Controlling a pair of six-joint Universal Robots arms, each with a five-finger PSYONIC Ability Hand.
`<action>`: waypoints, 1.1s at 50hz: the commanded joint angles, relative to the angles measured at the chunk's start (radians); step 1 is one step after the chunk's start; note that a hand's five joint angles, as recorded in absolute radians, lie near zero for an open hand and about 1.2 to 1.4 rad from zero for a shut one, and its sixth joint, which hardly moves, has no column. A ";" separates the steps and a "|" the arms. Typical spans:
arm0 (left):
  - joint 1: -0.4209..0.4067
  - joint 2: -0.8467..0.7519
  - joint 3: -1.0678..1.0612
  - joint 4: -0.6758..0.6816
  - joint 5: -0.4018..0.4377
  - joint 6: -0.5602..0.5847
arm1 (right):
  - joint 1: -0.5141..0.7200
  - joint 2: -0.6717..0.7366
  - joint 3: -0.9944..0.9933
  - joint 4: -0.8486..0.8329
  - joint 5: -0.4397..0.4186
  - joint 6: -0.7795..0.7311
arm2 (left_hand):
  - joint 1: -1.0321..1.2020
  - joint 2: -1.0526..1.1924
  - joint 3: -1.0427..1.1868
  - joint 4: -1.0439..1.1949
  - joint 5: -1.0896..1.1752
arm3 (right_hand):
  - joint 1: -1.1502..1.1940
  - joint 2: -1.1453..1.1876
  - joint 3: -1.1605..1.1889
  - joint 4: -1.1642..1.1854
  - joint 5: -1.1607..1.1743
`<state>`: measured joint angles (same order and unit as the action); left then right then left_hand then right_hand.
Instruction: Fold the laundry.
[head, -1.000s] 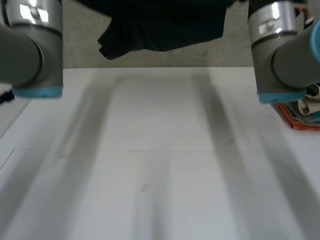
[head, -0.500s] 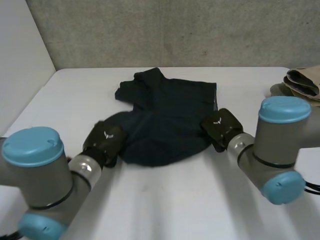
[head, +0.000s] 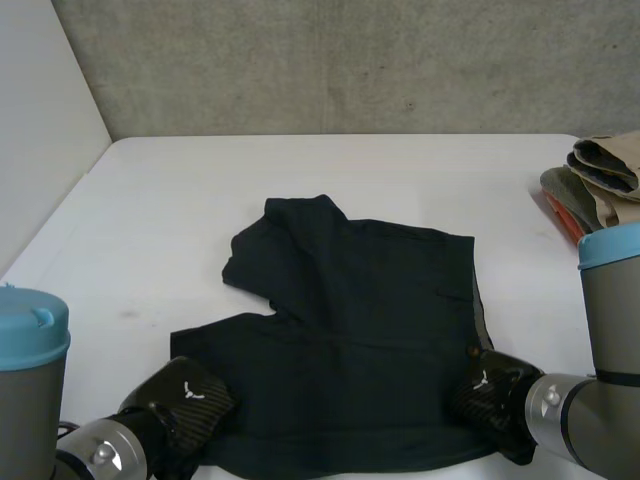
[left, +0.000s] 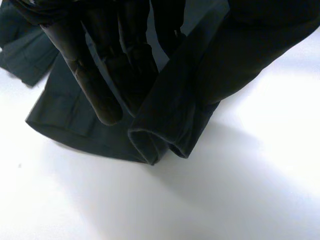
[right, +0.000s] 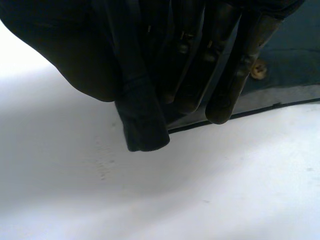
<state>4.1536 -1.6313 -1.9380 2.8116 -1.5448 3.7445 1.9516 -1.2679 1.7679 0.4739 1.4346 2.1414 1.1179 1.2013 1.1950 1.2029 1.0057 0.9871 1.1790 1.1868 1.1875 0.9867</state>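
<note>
Left hand (head: 185, 405) at seven o'clock and right hand (head: 490, 395) at five each pinch a near corner of the dark navy shorts (head: 350, 320), probably to spread it flat.

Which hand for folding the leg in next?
Left, probably: the leg sticks out left of the shorts, nearer the left hand at that hem corner; right hand holds the opposite corner.

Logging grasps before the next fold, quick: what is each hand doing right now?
Left hand: shut on the dark shorts, pinching its near left corner.
Right hand: shut on the dark shorts, pinching its near right corner.
</note>
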 joint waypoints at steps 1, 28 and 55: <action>0.003 -0.112 0.131 0.096 -0.001 0.109 | 0.004 0.007 -0.082 -0.110 0.000 0.054 | 0.278 0.195 0.201 0.193 0.216 | 0.409 0.217 0.209 0.209 0.235; 0.028 -0.938 1.014 0.884 0.040 0.311 | 0.029 0.473 -0.608 -0.724 0.245 0.074 | 0.278 0.195 0.201 0.193 0.216 | 0.409 0.217 0.209 0.209 0.235; 0.040 -0.579 0.656 0.960 -0.055 -0.018 | -0.056 0.159 -0.467 -0.565 0.081 0.621 | -0.943 -1.027 -1.020 -1.028 -1.006 | -0.813 -1.004 -1.012 -1.013 -0.987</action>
<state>4.2003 -2.3776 -1.0759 3.7803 -1.5913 3.8028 1.9504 -0.9806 1.2114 -0.3279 1.6232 2.6186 0.1956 0.2031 0.2099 0.2034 0.0466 0.2007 0.2200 0.2135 0.2371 0.0630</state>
